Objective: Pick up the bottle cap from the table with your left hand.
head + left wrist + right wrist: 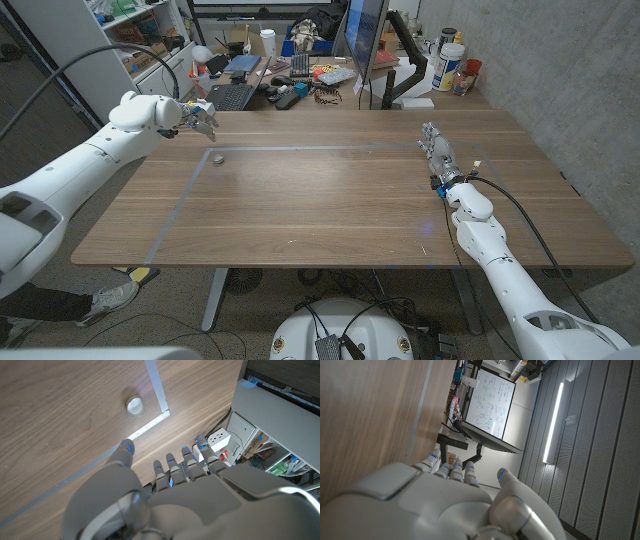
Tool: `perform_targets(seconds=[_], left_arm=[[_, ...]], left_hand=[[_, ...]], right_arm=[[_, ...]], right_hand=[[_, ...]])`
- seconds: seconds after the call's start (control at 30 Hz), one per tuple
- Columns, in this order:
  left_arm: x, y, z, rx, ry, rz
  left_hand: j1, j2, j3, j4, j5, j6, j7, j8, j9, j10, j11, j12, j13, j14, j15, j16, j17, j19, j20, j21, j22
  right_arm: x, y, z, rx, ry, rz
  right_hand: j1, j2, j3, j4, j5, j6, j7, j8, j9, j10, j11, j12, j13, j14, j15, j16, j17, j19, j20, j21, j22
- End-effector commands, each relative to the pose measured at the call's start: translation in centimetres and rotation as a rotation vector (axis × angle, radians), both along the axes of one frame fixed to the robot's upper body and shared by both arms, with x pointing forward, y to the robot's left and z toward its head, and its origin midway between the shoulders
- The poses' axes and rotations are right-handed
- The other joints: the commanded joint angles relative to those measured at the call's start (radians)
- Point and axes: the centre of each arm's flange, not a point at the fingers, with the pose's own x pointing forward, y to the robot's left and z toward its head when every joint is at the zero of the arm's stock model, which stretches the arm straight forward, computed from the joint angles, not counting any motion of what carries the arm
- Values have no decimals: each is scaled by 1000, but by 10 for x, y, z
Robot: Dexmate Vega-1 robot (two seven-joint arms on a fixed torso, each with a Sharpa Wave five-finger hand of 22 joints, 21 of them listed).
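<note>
A small pale bottle cap (217,157) lies on the wooden table (330,200), just inside the corner of a taped rectangle; the left wrist view shows the cap (134,406) from above, beside the tape corner. My left hand (196,116) hovers above the table's far left part, behind and left of the cap, holding nothing, fingers apart (170,467). My right hand (438,152) hovers edge-on above the table's right side, fingers stretched out, nothing in it (450,495).
A taped outline (300,150) marks a rectangle on the table. Behind the far edge stand a keyboard (231,97), a monitor (366,40), bottles (452,66) and desk clutter. A power strip (218,438) lies beyond the table's edge in the left wrist view.
</note>
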Motion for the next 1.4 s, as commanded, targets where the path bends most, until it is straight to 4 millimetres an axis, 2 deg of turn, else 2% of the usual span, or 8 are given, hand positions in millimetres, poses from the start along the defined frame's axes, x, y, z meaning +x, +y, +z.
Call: perform_targets(seconds=[0.03, 0.53, 1.1, 1.4], left_arm=[[8, 0, -10, 16, 23, 7], [18, 5, -17, 32, 49, 24], [28, -1, -25, 86, 74, 32], [32, 5, -37, 73, 91, 36]], left_hand=[[17, 0, 9, -3, 4, 9, -7, -2, 2, 9, 1, -1, 2, 9, -73, 6, 2, 10, -2, 4, 2], [33, -2, 12, -8, 2, 14, -7, -3, 2, 11, 0, -3, 3, 15, -76, 5, 2, 20, -12, 4, 2], [47, -1, 15, -10, 1, 24, -7, -2, 2, 20, 1, -2, 3, 15, -79, 2, 3, 21, -18, 1, 2], [54, -1, 15, -8, -1, 30, -7, -2, 3, 24, 4, -1, 4, 20, -79, 3, 5, 33, -23, 3, 2]], right_arm=[[0, 1, -1, -9, 7, -2], [2, 5, -3, -12, 12, -1], [2, 7, -1, -15, 10, -7], [4, 8, -1, -25, 15, -5]], right_hand=[[-3, 42, -4, 1, 6, -3, 0, 4, 3, 4, -3, 6, 5, 8, 0, 5, 1, 6, -75, -5, 4], [-5, 41, -7, 0, 6, -3, -3, 4, 3, 5, -7, 6, 5, 8, 0, 4, 1, 6, -75, -8, 4], [-4, 41, -9, -1, 7, -3, -3, 4, 3, 4, -10, 5, 5, 8, 0, 3, 1, 7, -74, -11, 4], [-4, 42, -9, -1, 7, -2, -4, 5, 3, 5, -12, 5, 5, 9, -1, 3, 1, 8, -74, -12, 4]])
